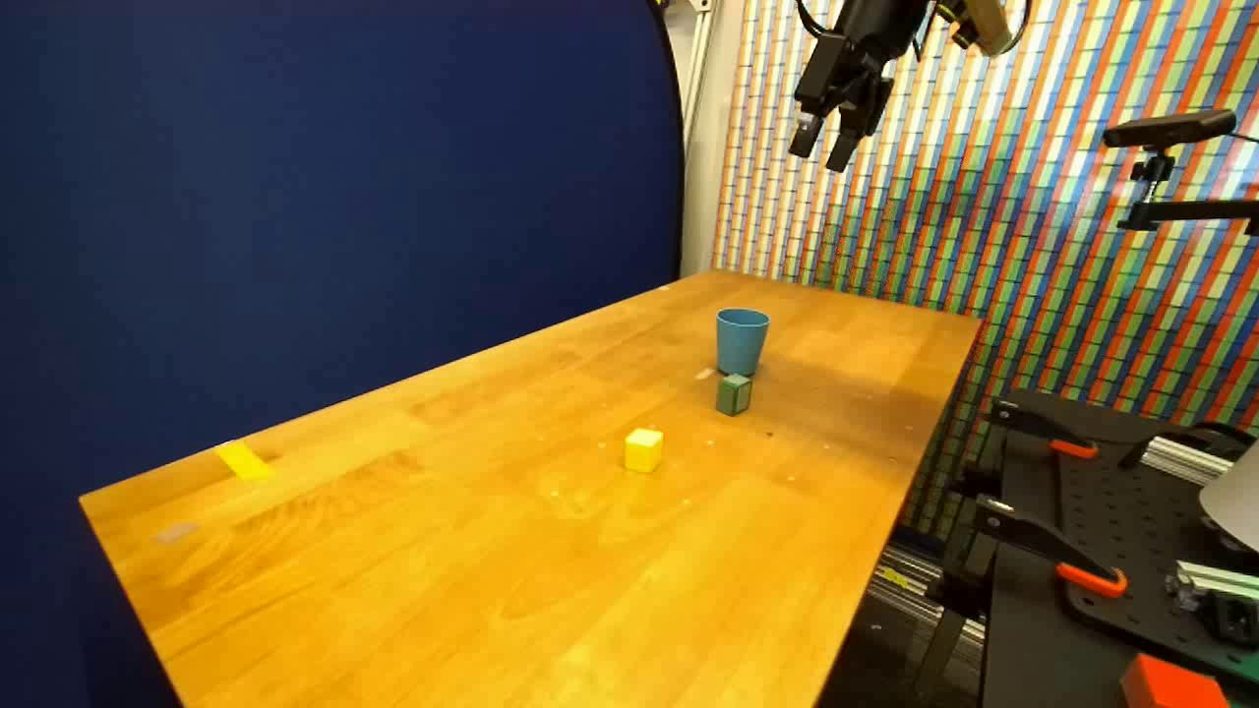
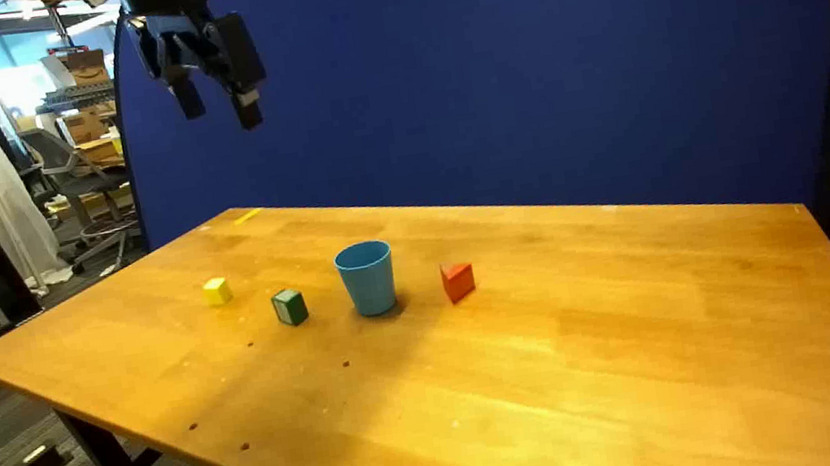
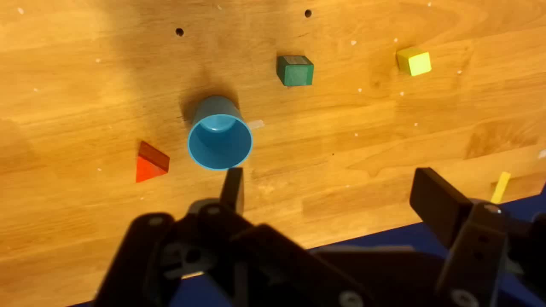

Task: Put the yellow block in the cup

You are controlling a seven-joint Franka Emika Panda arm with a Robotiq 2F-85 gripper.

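Tabletop (image 2: 648, 362) spreads broadly to the right of the red block (image 2: 458, 281) in an exterior view, giving me room there. The yellow block (image 2: 217, 291) sits at left, inside the left edge (image 2: 98, 288), well apart from the upright cup (image 2: 368, 281); the green block (image 2: 289, 307) stands roughly between them, touching neither. My gripper (image 2: 221, 115) hangs well above everything, jaws spread wide, holding and touching nothing; the wrist view shows me wood through the gap.

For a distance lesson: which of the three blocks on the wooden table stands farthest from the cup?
The yellow block; the green block and the red block both stand nearer the cup.
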